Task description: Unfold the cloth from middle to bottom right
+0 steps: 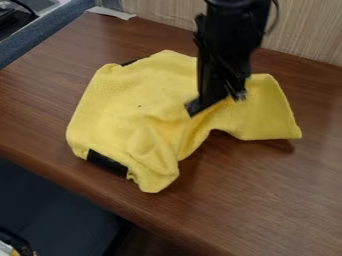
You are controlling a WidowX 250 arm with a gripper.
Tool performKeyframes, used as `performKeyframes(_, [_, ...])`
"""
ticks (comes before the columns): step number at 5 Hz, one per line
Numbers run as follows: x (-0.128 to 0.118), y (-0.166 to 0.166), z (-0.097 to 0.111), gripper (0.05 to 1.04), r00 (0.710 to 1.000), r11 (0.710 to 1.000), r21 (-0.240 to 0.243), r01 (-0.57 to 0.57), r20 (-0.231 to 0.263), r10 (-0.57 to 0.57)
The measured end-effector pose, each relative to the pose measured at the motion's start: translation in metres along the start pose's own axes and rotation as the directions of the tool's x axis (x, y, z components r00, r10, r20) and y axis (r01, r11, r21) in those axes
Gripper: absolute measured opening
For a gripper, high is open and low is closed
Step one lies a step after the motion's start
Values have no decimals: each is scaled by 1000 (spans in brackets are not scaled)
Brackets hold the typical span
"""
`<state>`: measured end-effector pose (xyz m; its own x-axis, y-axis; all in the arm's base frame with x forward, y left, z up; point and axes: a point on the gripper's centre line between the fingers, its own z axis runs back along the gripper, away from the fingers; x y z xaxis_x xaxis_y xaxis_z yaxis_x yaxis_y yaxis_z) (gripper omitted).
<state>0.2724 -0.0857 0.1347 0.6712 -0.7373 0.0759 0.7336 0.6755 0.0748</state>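
Judged at grasp step, with jaws of gripper [216,102] seen closed at rumpled cloth [127,112], centre of frame; now requires drawing middle fold toward lower right.

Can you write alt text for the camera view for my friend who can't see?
A black robot claw is down at the middle of a crumpled yellow cloth on a brown wood-grain table. A black patch shows at the cloth's near edge.
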Motion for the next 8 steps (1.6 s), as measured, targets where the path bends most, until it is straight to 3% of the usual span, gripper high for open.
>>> performKeyframes(2, [-8,-45,-9,59,993,993,-13,117,-6,-117])
performKeyframes(5, [-14,-76,-36,59,983,976,-115,184,-2,-186])
performKeyframes(6, [-14,-77,-39,83,981,974,-124,188,-10,-191])
performKeyframes(7, [-14,-77,-40,238,980,971,-144,193,-20,-198])
performKeyframes(8, [-15,-72,-39,501,983,974,-143,178,-20,-183])
